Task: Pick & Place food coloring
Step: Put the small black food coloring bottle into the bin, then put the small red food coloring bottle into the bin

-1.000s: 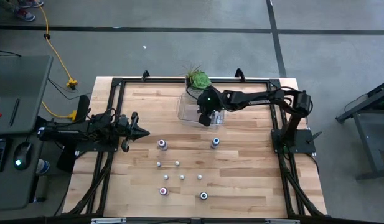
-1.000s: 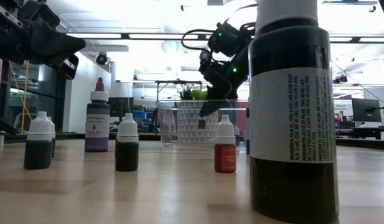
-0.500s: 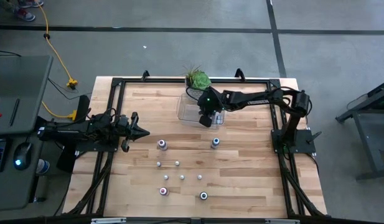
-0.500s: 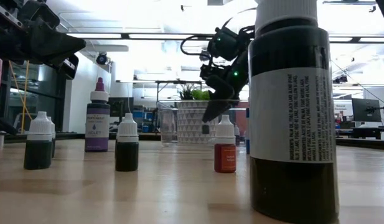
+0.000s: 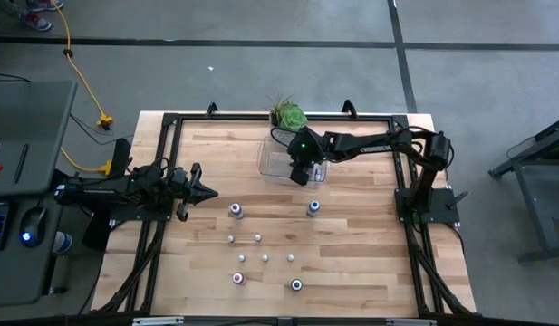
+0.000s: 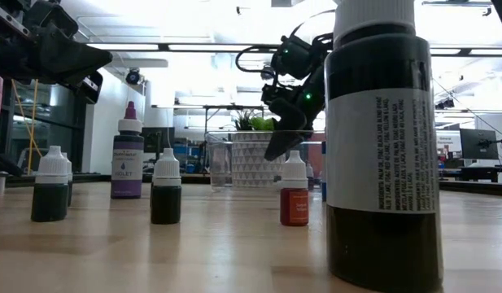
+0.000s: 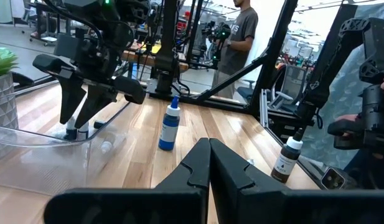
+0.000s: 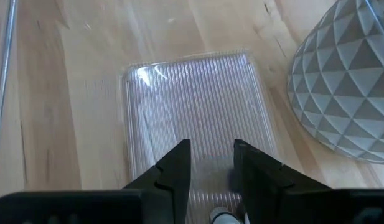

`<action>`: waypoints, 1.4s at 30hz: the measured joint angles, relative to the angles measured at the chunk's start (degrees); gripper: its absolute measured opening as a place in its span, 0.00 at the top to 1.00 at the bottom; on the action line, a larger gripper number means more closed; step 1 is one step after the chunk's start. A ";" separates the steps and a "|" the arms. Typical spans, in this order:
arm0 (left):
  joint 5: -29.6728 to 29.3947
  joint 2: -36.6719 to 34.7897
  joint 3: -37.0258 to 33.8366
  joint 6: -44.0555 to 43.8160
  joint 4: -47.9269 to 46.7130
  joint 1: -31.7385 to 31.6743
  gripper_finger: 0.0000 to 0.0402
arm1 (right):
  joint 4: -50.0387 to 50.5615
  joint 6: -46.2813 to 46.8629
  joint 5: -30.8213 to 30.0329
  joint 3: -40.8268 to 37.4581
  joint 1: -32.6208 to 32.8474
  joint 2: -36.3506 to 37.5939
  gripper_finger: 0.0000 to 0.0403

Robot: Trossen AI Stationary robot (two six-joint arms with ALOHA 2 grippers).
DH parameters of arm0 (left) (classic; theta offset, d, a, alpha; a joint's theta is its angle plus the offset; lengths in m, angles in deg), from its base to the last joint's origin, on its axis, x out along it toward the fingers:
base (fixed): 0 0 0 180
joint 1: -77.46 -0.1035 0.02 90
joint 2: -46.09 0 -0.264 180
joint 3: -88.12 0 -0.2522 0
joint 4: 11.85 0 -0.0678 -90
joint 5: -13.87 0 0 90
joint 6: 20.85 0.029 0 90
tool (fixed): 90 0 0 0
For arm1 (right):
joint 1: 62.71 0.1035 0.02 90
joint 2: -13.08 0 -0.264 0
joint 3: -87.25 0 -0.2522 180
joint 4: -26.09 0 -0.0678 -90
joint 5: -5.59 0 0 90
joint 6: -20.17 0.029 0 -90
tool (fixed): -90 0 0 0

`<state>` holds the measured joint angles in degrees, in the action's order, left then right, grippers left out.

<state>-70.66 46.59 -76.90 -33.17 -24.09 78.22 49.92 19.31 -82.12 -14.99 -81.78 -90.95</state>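
Clear tray (image 5: 277,161): ribbed plastic, on the wood table (image 5: 351,235) near its far edge, just beside the potted plant (image 5: 287,114).
Right gripper (image 8: 211,163): over the tray, pointing down into it; fingers (image 7: 70,102) parted a little, nothing clamped between them.
Bottle in tray (image 7: 72,131): small, white cap, standing on the tray floor right under the right fingertips; the right wrist view shows only its cap at the edge. Whether the fingers touch it, cannot tell.
Left gripper (image 5: 209,191): waits at the left side of the table, above the surface; fingers pressed together, empty.
Food coloring on table: loose bottles spread over the middle and near part, well apart from the tray.
Blue bottle (image 7: 170,124): upright, between the tray and the near bottles.
Purple bottle (image 6: 127,153): upright, purple cap, labelled.
Dark bottles (image 6: 165,187): white caps, upright, near the purple one.
Red bottle (image 6: 294,195): white cap, upright, in front of the tray in the low view.
Big dark bottle (image 6: 384,146): close to the low camera, white label.
Person (image 7: 243,31): stands in the room beyond the table.
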 joint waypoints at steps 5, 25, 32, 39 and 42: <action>0.00 0.01 0.01 0.00 0.00 -0.01 1.00 | 0.79 -0.69 -0.62 0.19 0.29 1.10 0.72; 0.00 0.01 -0.01 0.00 0.00 -0.01 1.00 | 38.36 -17.40 11.23 28.17 19.50 4.58 0.71; 0.00 0.01 0.00 0.00 0.00 0.00 1.00 | 40.15 -22.25 13.32 16.37 38.16 12.26 0.71; 0.01 0.00 0.01 0.00 0.00 0.01 1.00 | 21.20 -16.97 8.71 -2.47 50.98 18.03 0.71; 0.00 0.01 0.01 0.00 0.00 -0.01 1.00 | 11.06 -16.11 6.97 -8.55 52.58 17.91 0.71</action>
<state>-70.66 46.60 -76.88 -33.17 -24.09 78.21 60.98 3.20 -75.15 -23.53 -29.21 -73.04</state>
